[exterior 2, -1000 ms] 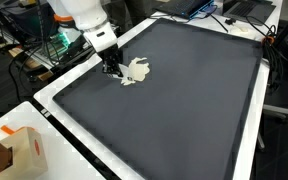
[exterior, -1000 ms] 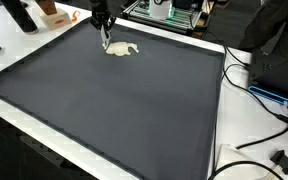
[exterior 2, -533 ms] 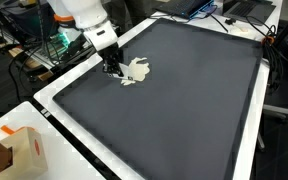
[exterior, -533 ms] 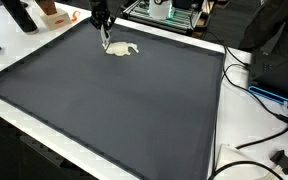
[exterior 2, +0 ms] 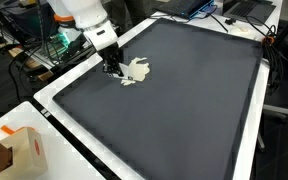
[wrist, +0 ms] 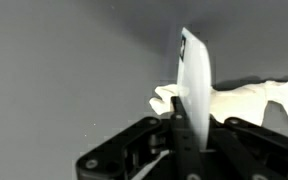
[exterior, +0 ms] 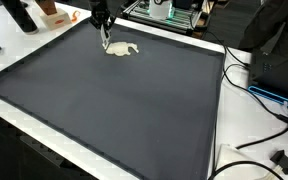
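Note:
A small crumpled white cloth [exterior: 122, 49] lies on a large dark grey mat [exterior: 114, 100] near its far edge; it also shows in the other exterior view [exterior 2: 138, 71]. My gripper [exterior: 104, 40] points down at the cloth's end [exterior 2: 112, 69] and is shut on a stiff, flat white piece. In the wrist view the jaws [wrist: 189, 128] pinch the raised white piece, and the cloth [wrist: 246, 101] lies flat on the mat beside it.
The mat [exterior 2: 184, 110] lies on a white table top. An orange and white box [exterior 2: 24, 150] stands off one corner. Cables and a black laptop [exterior: 279, 60] lie beside the mat. Electronics [exterior: 164, 10] stand behind the far edge.

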You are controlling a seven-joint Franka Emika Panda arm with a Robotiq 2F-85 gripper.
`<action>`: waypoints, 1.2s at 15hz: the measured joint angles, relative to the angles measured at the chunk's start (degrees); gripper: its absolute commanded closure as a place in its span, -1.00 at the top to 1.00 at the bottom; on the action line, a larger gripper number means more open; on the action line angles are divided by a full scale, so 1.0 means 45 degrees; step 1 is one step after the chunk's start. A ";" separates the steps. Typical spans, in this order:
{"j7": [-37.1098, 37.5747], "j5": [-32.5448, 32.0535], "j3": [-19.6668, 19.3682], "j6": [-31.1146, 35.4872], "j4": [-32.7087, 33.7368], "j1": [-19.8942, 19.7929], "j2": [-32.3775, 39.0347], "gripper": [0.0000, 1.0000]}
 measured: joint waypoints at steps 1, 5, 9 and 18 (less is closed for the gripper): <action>0.0000 0.0000 0.0000 0.0000 0.0000 0.0000 0.0000 -0.93; 0.0000 0.0000 0.0000 0.0000 0.0000 0.0000 0.0000 -0.93; 0.0000 0.0000 0.0000 0.0000 0.0000 0.0000 0.0000 -0.93; -0.0002 0.0000 0.0010 0.0000 0.0009 0.0000 0.0000 -0.98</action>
